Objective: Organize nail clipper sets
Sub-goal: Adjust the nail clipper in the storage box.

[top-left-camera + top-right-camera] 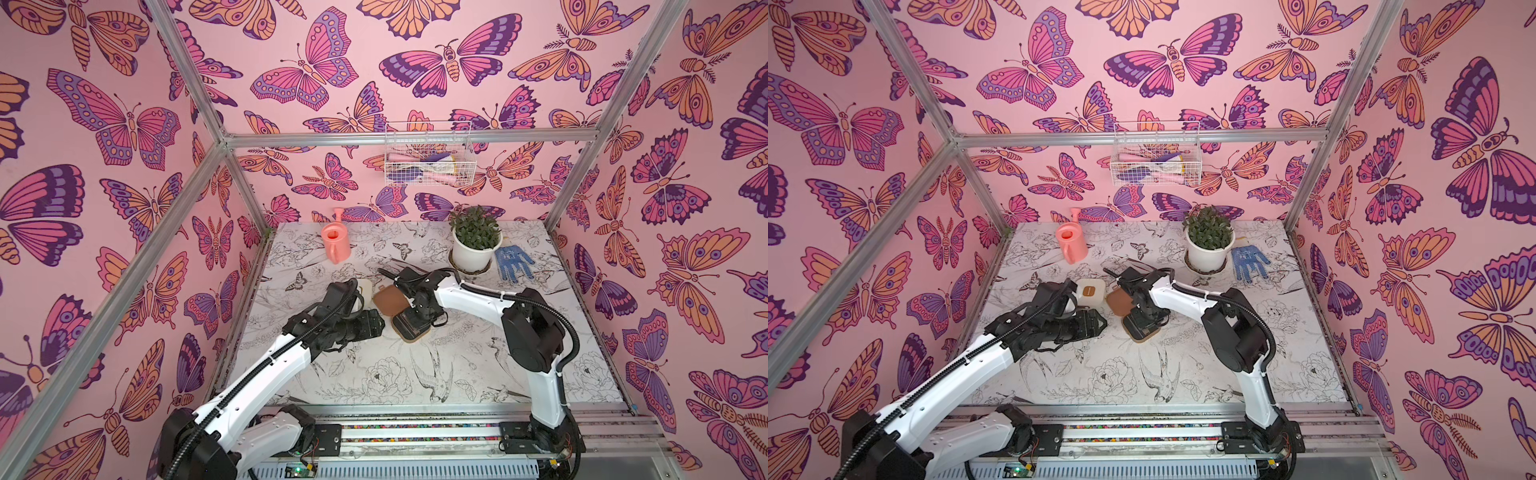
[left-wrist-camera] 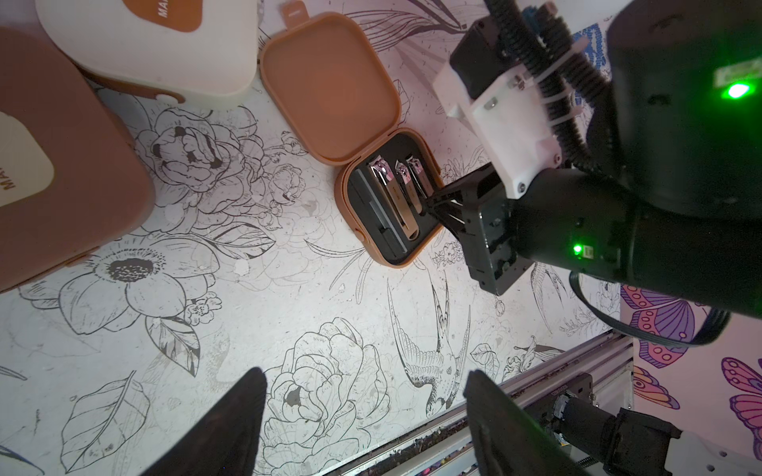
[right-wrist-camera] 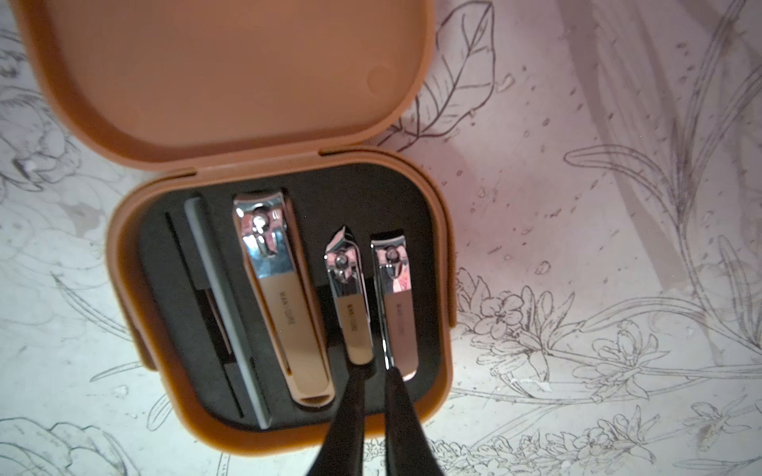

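An open tan nail clipper case point(image 3: 123, 268) lies mid-table, its lid point(image 3: 231, 74) flat behind it. In its black lining rest a large clipper point(image 3: 280, 296), a middle clipper point(image 3: 348, 296), a small clipper point(image 3: 398, 305) and a grey file point(image 3: 218, 296). My right gripper point(image 3: 375, 371) hovers at the case's near edge, jaws slightly apart, with only black lining between them. Its tips sit at the ends of the middle and small clippers. A cream case point(image 1: 1090, 291) and a closed tan case point(image 2: 62, 165) stand left of the open case point(image 1: 411, 328). My left gripper point(image 2: 366, 372) is wide open over bare table.
At the back stand a pink watering can point(image 1: 336, 245), a potted plant point(image 1: 476, 241) and a blue dotted glove point(image 1: 513, 262). A wire basket point(image 1: 428, 160) hangs on the back wall. The metal rail point(image 1: 415, 432) runs along the table's front edge.
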`<state>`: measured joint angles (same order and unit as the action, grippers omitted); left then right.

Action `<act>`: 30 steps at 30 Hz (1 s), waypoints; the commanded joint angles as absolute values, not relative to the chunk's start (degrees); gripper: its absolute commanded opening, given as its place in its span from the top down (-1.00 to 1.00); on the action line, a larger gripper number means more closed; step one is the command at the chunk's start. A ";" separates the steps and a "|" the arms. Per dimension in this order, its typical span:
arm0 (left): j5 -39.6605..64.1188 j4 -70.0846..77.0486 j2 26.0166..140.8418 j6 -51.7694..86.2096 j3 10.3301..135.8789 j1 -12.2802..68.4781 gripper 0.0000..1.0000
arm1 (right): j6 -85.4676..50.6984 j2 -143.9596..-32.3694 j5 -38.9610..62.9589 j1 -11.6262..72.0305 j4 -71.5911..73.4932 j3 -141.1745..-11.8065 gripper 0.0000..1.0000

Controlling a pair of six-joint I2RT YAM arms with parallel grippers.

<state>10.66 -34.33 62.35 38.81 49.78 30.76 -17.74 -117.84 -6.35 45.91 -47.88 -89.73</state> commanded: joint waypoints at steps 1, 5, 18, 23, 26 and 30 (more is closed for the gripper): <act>10.11 -34.26 61.87 38.19 49.13 30.76 -0.56 | -17.14 -118.81 -6.78 46.32 -49.67 -90.44 0.67; 10.03 -34.23 61.79 38.21 49.13 30.76 -0.56 | -17.15 -119.38 -7.13 46.06 -48.95 -90.85 0.65; 10.02 -34.23 62.57 38.04 49.31 30.76 -0.56 | -17.12 -120.89 -7.82 44.82 -48.45 -91.91 0.68; 10.02 -34.28 62.67 37.97 49.22 30.76 -0.56 | -16.99 -121.18 -8.28 44.48 -48.42 -92.01 0.69; 10.02 -34.28 62.67 37.97 49.22 30.76 -0.56 | -16.93 -121.47 -8.13 44.47 -48.45 -92.19 0.69; 10.02 -34.25 62.58 37.99 49.23 30.76 -0.56 | -16.91 -121.97 -7.61 44.47 -48.38 -92.30 0.70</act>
